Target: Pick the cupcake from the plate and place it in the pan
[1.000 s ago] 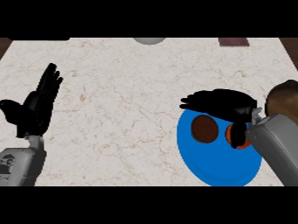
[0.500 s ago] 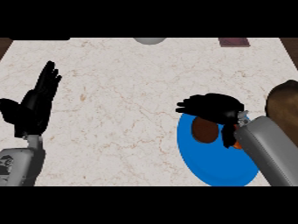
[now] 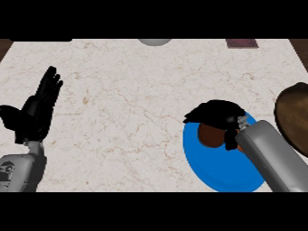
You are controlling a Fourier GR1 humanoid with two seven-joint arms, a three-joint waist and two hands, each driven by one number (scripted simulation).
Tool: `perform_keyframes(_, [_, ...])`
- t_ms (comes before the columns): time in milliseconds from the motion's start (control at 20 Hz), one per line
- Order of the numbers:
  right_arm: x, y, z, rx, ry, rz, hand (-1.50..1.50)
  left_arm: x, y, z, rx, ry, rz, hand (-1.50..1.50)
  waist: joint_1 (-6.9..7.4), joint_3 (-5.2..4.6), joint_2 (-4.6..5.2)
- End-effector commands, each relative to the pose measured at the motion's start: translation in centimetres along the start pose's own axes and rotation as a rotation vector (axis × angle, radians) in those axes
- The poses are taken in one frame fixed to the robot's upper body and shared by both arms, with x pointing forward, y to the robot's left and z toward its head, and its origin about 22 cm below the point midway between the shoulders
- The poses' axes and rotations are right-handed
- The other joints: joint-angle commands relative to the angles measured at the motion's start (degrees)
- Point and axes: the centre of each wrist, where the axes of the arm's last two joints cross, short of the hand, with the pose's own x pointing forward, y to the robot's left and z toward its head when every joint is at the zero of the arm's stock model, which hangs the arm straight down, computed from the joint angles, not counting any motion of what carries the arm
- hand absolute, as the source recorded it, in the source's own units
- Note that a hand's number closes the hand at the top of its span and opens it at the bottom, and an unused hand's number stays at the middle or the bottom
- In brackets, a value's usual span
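On the pale marble counter point(image 3: 136, 99), the right robot hand point(image 3: 215, 113) curls over the cupcake point(image 3: 212, 134) on the blue plate point(image 3: 209, 169).

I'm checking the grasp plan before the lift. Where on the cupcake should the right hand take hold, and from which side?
Probably by its sides, coming down from above. The cupcake sits on the flat blue plate, with only its brown rounded body showing below the right hand, whose fingers curl over it. The pan lies just to the right.
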Motion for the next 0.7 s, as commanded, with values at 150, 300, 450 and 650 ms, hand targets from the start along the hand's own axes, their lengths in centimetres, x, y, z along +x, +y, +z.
perform_keyframes(150, [0.8, 0.5, 0.2, 0.018, -0.127, 0.071, 1.5, 1.1, 0.4, -0.2, -0.011, 0.007, 0.007, 0.0, -0.1, 0.01, -0.09])
perform_keyframes(300, [-0.2, 1.6, -1.6, 0.018, -0.129, 0.067, 1.5, 0.6, 0.8, -1.4, -0.016, 0.01, 0.007, 0.0, 0.08, 0.01, 0.07])
perform_keyframes(450, [1.3, 3.6, 1.4, -0.018, -0.058, 0.017, 1.5, 0.7, 1.2, 0.7, 0.009, 0.001, -0.002, 0.0, -0.6, -0.01, -0.27])
perform_keyframes(650, [2.2, 11.7, 4.7, -0.024, 0.115, -0.158, 1.5, -0.6, 2.1, 1.1, 0.105, 0.047, -0.014, 0.0, -6.74, -0.08, -1.77])
